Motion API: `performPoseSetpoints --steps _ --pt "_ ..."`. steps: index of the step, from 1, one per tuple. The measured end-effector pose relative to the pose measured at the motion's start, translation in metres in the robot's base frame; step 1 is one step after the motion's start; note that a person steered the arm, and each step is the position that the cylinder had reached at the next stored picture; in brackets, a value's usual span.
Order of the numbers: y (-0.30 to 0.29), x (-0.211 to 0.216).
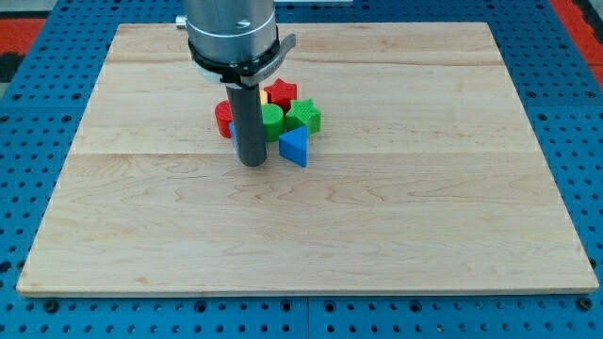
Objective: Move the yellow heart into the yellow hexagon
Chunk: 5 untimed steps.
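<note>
My tip (252, 163) rests on the wooden board (377, 217), at the lower left of a tight cluster of blocks. Only a sliver of a yellow block (261, 97) shows, just right of the rod; I cannot make out its shape. The rod hides whatever lies behind it, so I cannot tell the yellow heart from the yellow hexagon. Around it sit a red star (279, 92), a green star (303, 115), another green block (271, 123), a blue triangle (294, 147) and a red round block (223, 118).
A small piece of a blue block (230, 133) peeks out left of the rod. The arm's grey mount (231, 33) hangs over the board's top middle. Blue pegboard (38, 113) surrounds the board.
</note>
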<state>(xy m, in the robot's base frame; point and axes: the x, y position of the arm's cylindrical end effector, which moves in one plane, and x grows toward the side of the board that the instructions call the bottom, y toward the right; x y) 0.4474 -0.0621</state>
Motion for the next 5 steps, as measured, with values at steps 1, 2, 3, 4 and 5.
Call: performPoseSetpoints --steps 1,2,3,4,5 --pt "-0.001 0.013" --pt "-0.057 0.026" --pt "-0.101 -0.048" --pt "-0.091 -0.126" --pt "-0.053 -0.154"
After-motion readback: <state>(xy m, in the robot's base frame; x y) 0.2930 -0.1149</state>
